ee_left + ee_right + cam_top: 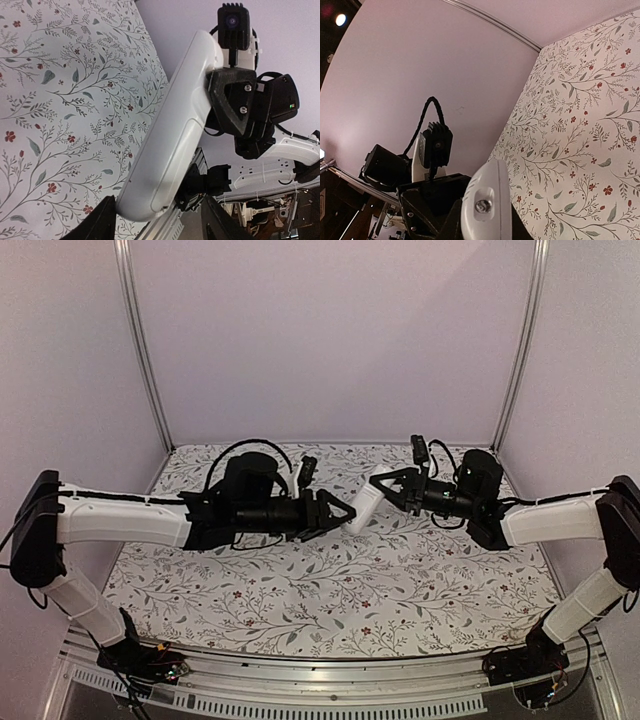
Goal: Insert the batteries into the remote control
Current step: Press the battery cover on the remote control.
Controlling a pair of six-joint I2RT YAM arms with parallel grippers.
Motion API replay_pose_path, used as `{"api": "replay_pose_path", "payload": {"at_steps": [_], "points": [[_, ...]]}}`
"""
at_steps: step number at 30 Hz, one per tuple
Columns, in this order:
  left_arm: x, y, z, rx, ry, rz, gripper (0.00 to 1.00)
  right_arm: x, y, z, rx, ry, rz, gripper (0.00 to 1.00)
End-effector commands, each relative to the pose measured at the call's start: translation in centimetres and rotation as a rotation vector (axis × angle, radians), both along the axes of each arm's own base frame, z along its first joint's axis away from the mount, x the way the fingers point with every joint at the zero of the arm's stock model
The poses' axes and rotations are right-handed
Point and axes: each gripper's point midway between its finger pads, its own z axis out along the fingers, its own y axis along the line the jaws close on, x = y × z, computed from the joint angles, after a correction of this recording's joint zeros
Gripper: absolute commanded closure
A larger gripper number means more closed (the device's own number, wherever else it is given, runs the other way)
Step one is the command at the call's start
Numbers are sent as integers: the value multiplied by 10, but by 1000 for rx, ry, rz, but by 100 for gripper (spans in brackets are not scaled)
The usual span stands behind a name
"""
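Observation:
The remote control (365, 505) is a slim white bar held in the air above the middle of the table. My right gripper (392, 487) is shut on its right end. The left wrist view shows its plain white back (175, 135) with the cover seam, and the black right gripper (235, 100) clamped on it. My left gripper (157, 201) stands open around the remote's near rounded end, with a gap on the right side. In the right wrist view the remote's end (487, 200) shows a small round lens between the right gripper's (485, 227) fingers. The batteries are out of view.
A floral tablecloth (330, 590) covers the table. Aluminium posts (140, 340) (522, 340) stand at the back corners against a pale wall. A metal rail (330, 670) runs along the near edge between the arm bases.

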Motion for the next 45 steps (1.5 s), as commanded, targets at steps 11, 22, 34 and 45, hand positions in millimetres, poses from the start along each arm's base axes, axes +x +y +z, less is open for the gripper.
{"api": "replay_pose_path", "payload": {"at_steps": [11, 22, 34, 45], "points": [[-1, -3, -19, 49, 36, 2, 58, -5, 0, 20, 25, -48, -1, 100], [-4, 1, -27, 52, 42, -6, 74, -1, -3, 27, 86, -44, -1, 100], [-7, 4, -27, 75, -8, -36, 73, 3, -4, 31, 138, -3, 8, 100], [1, 35, 43, 140, -342, -90, 16, 3, -3, 14, 65, 18, 1, 100]]}}
